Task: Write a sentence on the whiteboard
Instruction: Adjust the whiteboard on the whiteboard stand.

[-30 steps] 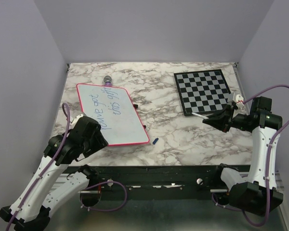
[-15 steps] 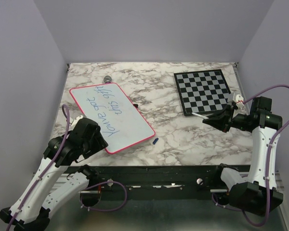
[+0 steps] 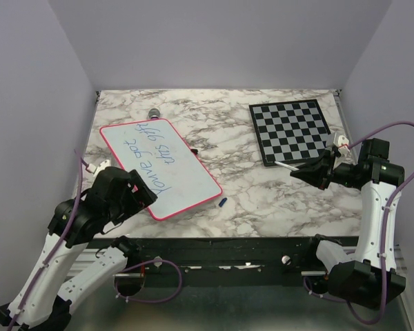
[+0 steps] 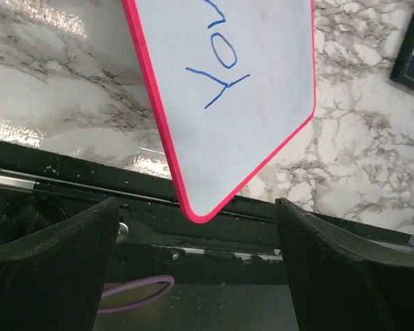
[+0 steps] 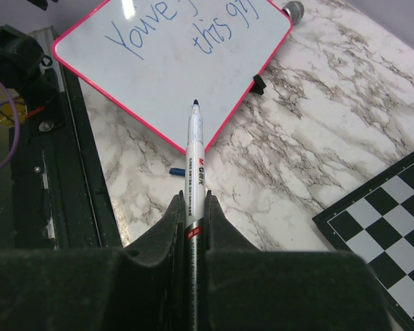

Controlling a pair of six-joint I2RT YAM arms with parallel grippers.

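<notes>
The whiteboard (image 3: 167, 181) lies flat on the left of the marble table, turned at an angle, with the blue sentence (image 3: 149, 147) in two lines on its far half. My left gripper (image 3: 139, 200) stands open just off the board's near corner (image 4: 201, 210), its fingers (image 4: 69, 262) wide on either side and touching nothing. My right gripper (image 3: 298, 173) hovers near the chessboard, shut on a white marker (image 5: 194, 148) with its blue tip bare and pointing toward the whiteboard (image 5: 159, 62). The sentence (image 5: 172, 24) also shows in the right wrist view.
A grey-and-black chessboard (image 3: 291, 131) lies at the back right. A small blue cap (image 3: 222, 202) rests on the table beside the board's right corner. A round grey-purple object (image 3: 153, 114) sits at the board's far edge. The black rail (image 3: 214, 248) runs along the near edge.
The whiteboard has swung round, its near end now further right. My left gripper let go of the board's near corner, opened wide and drew back. The right arm has not moved.
</notes>
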